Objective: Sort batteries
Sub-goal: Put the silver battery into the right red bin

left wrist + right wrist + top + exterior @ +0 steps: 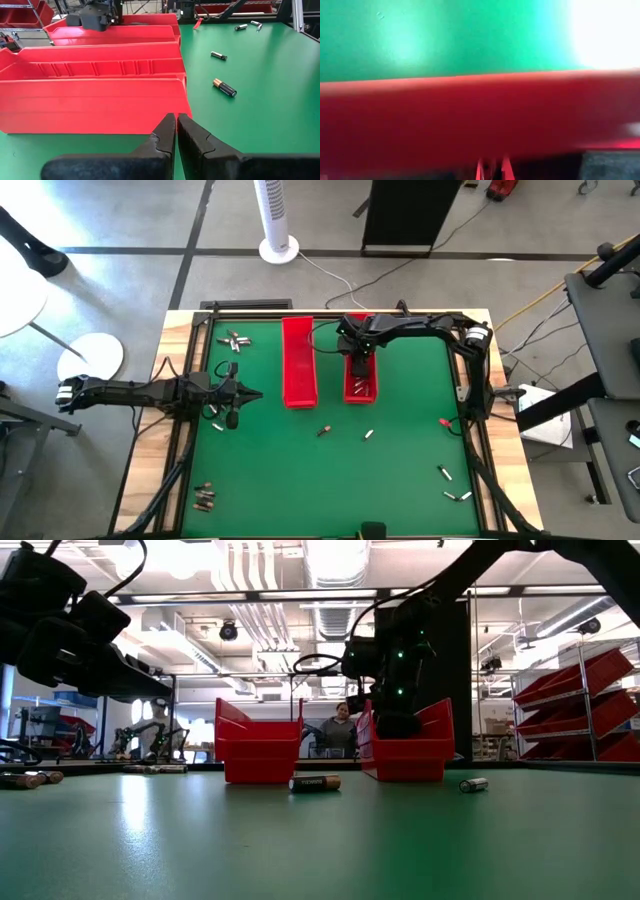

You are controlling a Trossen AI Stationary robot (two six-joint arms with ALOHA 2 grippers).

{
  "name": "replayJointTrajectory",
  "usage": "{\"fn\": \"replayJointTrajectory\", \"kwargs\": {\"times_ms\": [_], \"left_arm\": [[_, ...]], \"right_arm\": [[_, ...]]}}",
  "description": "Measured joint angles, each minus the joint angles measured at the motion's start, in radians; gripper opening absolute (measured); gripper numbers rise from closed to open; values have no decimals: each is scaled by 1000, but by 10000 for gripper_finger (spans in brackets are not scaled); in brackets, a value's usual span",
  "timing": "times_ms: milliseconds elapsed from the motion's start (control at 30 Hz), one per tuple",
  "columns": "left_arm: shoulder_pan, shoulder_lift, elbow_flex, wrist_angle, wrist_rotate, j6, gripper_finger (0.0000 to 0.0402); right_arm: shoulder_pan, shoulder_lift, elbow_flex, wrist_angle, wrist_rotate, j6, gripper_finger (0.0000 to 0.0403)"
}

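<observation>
Green worktop [400, 470] with two long red trays side by side near the far middle: left tray [298, 362] and right tray [360, 375]. The right gripper [359, 364] reaches from the far right side and hangs over the right tray, dipped into it in the low view [398, 720]; its jaws are slightly parted, can't tell whether they hold anything, the wrist view is only a red blur. A few batteries [361, 388] lie inside the right tray at its near end. The left gripper [252, 394] sits at the left side of the worktop, just beside the left tray's near end, jaws fully closed and empty, fingers [165, 135] pressed together. Loose batteries are scattered: a dark one [324, 430] and a silvery one [368, 435] in the middle near the trays, a cluster [235, 340] at far left, some [205, 498] at near left, more [450, 485] at near right. A person [340, 730] shows in the room behind the trays.
</observation>
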Motion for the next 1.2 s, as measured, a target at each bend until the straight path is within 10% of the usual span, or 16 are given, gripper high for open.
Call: {"fn": "replayJointTrajectory", "kwargs": {"times_ms": [400, 767, 1200], "left_arm": [[0, 0, 0, 0, 0, 0, 0], [0, 0, 0, 0, 0, 0, 0], [0, 0, 0, 0, 0, 0, 0]], "right_arm": [[1, -9, 0, -10, 5, 23, 69], [54, -182, 8, -67, 8, 56, 141], [539, -513, -232, 6, -9, 156, 152]]}}
